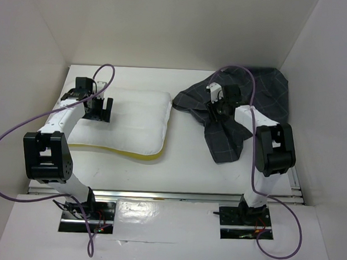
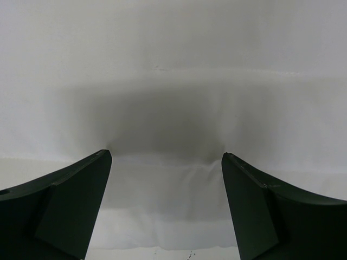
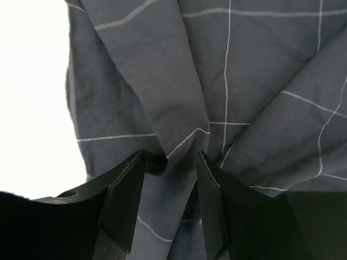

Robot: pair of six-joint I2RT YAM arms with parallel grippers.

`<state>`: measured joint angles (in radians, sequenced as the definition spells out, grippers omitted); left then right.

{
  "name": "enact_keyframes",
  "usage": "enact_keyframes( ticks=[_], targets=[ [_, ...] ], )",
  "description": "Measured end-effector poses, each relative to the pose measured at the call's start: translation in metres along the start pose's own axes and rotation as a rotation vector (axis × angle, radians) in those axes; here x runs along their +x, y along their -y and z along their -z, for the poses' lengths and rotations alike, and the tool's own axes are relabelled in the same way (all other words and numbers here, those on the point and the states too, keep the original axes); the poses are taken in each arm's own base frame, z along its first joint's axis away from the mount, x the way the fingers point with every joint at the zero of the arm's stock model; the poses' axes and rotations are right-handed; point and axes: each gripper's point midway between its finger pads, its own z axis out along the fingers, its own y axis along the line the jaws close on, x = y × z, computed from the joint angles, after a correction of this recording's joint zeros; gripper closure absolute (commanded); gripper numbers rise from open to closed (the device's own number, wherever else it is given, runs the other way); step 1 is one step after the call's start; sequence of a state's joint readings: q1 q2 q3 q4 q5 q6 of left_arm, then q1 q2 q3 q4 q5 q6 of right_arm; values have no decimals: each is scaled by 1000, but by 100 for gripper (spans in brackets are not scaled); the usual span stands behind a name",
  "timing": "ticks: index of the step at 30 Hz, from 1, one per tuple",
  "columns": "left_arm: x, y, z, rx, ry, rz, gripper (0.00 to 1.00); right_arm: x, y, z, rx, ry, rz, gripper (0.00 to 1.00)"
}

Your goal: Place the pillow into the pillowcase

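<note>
The pillow (image 1: 133,121), white with a yellow trim along its near and right edges, lies flat at the left centre of the table. My left gripper (image 1: 98,109) is open over the pillow's left part, its fingers (image 2: 81,195) astride plain white fabric (image 2: 173,108) and holding nothing. The pillowcase (image 1: 252,99), dark grey with a thin light grid, lies crumpled at the back right. My right gripper (image 1: 220,106) sits on its left part. In the right wrist view the fingers (image 3: 127,189) close on a bunched fold of the pillowcase (image 3: 179,135), and wrinkles run toward the gripper (image 3: 171,157).
White walls (image 1: 37,45) enclose the table on the left, back and right. The pillowcase's far corner rests against the right wall (image 1: 301,67). A metal rail (image 1: 169,196) runs along the near edge by the arm bases. Purple cables (image 1: 1,149) loop from both arms.
</note>
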<state>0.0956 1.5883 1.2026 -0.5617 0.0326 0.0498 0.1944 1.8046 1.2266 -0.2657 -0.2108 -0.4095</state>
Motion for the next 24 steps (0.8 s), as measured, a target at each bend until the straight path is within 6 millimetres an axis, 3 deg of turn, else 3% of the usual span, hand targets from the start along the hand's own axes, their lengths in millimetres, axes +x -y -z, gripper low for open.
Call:
enact_keyframes(
  ticks=[7, 9, 10, 11, 12, 20, 24],
  targets=[
    [0, 0, 0, -1, 0, 0, 3, 19, 4, -17, 19, -58, -10, 51],
    [0, 0, 0, -1, 0, 0, 3, 21, 5, -21, 26, -65, -11, 66],
    [0, 0, 0, -1, 0, 0, 3, 22, 6, -22, 28, -66, -10, 85],
    [0, 0, 0, -1, 0, 0, 3, 22, 6, -23, 28, -66, -6, 95],
    [0, 0, 0, -1, 0, 0, 3, 23, 6, -23, 30, -67, -14, 100],
    [1, 0, -1, 0, -3, 0, 3, 13, 1, -23, -5, -38, -23, 100],
    [3, 1, -5, 5, -17, 1, 3, -2, -9, -12, -63, -5, -26, 100]
  ],
)
